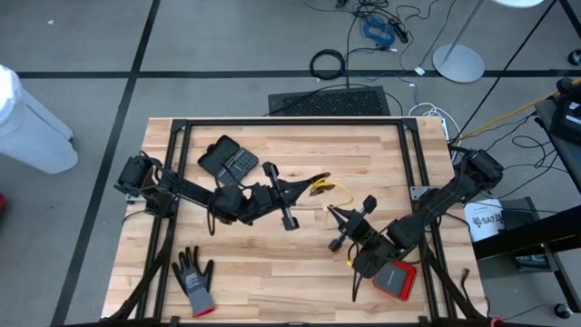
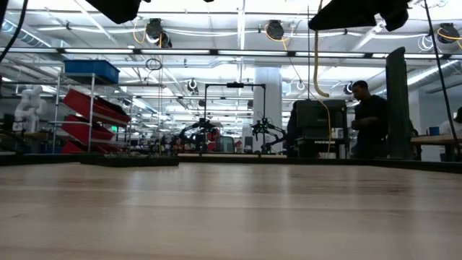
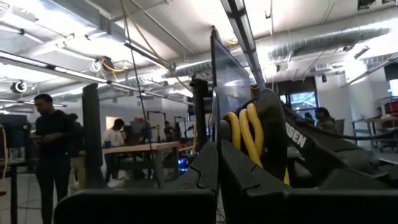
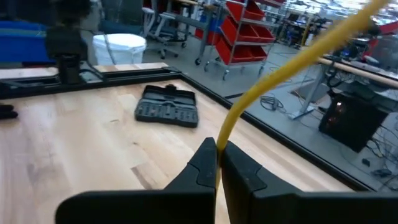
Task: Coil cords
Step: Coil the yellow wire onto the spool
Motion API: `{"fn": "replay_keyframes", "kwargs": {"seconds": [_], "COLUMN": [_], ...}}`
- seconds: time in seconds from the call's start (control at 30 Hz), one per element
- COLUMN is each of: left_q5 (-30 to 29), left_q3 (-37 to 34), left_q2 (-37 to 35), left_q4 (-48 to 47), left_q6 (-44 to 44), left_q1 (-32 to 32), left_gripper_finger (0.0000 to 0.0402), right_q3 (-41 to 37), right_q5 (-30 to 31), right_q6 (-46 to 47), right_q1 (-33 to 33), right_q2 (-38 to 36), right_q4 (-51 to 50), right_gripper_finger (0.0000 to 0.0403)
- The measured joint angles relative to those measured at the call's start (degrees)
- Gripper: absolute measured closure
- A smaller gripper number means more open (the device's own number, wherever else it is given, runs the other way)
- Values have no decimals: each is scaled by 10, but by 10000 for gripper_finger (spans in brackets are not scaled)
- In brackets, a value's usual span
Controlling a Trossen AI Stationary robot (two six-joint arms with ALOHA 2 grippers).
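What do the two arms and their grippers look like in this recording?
Both arms, left arm and right arm, are dark, jointed and slim, with black cables running along them. The left gripper and right gripper each end in two black, angular, tapering fingers. White lettering marks the right gripper's body.

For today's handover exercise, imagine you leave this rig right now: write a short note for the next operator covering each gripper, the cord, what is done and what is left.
Left gripper: shut on the rim of the yellow cord's spool, raised mid-table.
Right gripper: shut on the cord's free stretch, just in front of the left one.
Done: a few loops gathered at the left gripper.
Left: wind in the loose stretch, then set the coil down on the table.
Glove and black case lie untouched.
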Motion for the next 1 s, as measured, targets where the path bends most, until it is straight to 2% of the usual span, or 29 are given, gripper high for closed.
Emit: {"fn": "replay_keyframes", "kwargs": {"seconds": [0.17,0.43,0.57,0.73,0.87,1.0], "left_q5": [-3,1,6,11,11,12], "left_q3": [0,0,0,0,0,0], "left_q2": [0,0,0,0,0,0], "left_q4": [-10,-11,-10,-3,3,-3], "left_q6": [-10,-93,-118,-121,-120,-112], "left_q1": [0,0,0,0,0,0], "left_gripper_finger": [400,400,400,400,400,400], "right_q3": [0,0,0,0,0,1], "right_q5": [-39,-73,-115,-199,-248,-261], "right_q6": [-85,-86,-84,-78,-95,-128], "right_q1": [-23,-65,-88,-119,-132,-135], "right_q2": [20,20,20,37,73,96], "right_q4": [91,83,83,89,140,196], "right_gripper_finger": [403,403,403,403,403,403]}}
